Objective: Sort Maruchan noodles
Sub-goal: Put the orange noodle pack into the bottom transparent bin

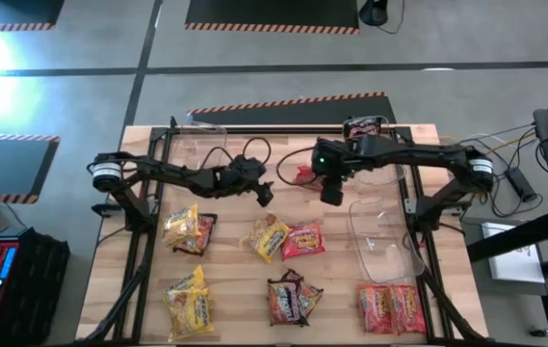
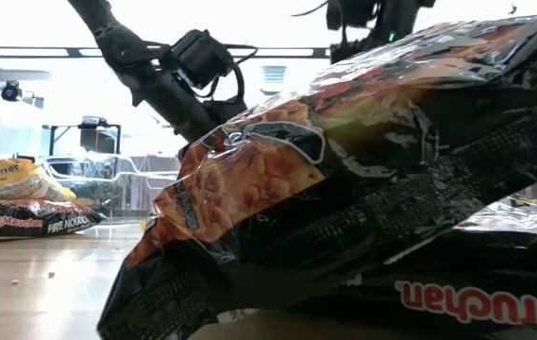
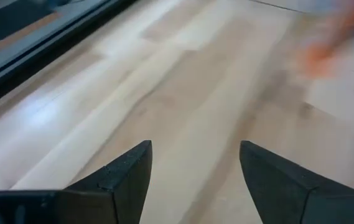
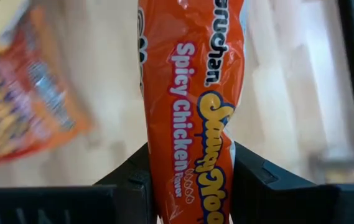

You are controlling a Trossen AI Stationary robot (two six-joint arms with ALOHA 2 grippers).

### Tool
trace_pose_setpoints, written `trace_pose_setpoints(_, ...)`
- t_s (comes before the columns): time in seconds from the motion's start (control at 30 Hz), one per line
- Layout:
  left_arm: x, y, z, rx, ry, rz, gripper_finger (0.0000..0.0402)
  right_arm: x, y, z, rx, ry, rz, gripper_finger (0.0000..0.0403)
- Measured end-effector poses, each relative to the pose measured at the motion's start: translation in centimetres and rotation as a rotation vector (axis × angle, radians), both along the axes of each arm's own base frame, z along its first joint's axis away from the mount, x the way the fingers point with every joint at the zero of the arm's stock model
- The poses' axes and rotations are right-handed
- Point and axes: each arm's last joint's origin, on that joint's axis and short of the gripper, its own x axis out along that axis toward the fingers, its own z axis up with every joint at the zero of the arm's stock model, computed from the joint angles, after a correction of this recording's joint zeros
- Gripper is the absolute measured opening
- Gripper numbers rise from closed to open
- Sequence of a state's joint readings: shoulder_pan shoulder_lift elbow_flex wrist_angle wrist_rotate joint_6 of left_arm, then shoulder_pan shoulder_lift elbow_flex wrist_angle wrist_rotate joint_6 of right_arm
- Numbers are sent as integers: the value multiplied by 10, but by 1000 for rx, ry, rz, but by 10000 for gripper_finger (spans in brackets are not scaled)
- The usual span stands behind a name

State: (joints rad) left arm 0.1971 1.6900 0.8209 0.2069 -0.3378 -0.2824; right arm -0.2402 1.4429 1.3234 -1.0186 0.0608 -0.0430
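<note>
My right gripper point(image 4: 189, 155) is shut on a red-orange Spicy Chicken packet point(image 4: 192, 93); the high view shows them over the table's middle, toward the far side point(image 1: 301, 174). My left gripper point(image 3: 195, 155) is open over bare wood, just left of it point(image 1: 264, 193). Lying flat on the table are yellow packets point(image 1: 189, 229) point(image 1: 189, 297), a yellow and red pair point(image 1: 285, 238), dark brown ones point(image 1: 293, 299) and red ones point(image 1: 389, 306). One dark packet point(image 1: 362, 127) sits in a far bin. A dark packet point(image 2: 362, 189) fills the low view. My right gripper pinches the red-orange packet between its two fingers point(image 4: 130, 177), across the packet's narrow width near one end point(image 4: 192, 180). The packet is squeezed narrow there. It runs on forward past the fingertips and looks lifted clear of the wood.
Clear plastic bins stand at the far left point(image 1: 196, 145), the far right point(image 1: 375, 130) and the right side point(image 1: 384, 231). A dark frame point(image 1: 143, 222) borders the table on both sides. Bare wood lies between the arms and the near rows of packets.
</note>
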Motion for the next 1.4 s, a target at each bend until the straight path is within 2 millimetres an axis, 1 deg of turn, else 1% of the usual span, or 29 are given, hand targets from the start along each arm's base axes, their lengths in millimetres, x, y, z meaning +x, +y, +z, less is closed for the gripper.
trace_pose_setpoints(0.13,-3,-1,-3,-10,-63,65,225,-14,22,27,44,122,4,119)
trace_pose_setpoints(0.3,-4,-1,-4,2,-138,71,225,-28,51,56,64,183,43,120)
trace_pose_setpoints(0.4,-4,-1,-3,-2,-151,75,225,-42,65,65,76,226,68,123)
trace_pose_setpoints(0.57,-4,-3,-4,-4,-150,72,225,-67,76,66,113,220,50,120)
trace_pose_setpoints(0.73,-6,-3,-7,-5,-145,71,225,-92,78,56,129,221,-10,119)
trace_pose_setpoints(0.83,-7,-4,-8,-5,-144,71,225,-102,77,44,132,254,-59,122)
trace_pose_setpoints(1.0,-7,-4,-7,3,-155,66,225,-108,77,21,131,341,-40,121)
trace_pose_setpoints(1.13,-7,-4,-7,5,-157,65,225,-110,78,8,157,396,-1,118)
trace_pose_setpoints(1.23,-7,-4,-7,5,-156,65,225,-115,80,1,228,447,1,121)
trace_pose_setpoints(1.3,-7,-4,-7,5,-155,65,225,-117,81,0,263,441,-1,121)
trace_pose_setpoints(1.4,-7,-3,-7,7,-154,65,225,-122,81,-1,268,426,2,119)
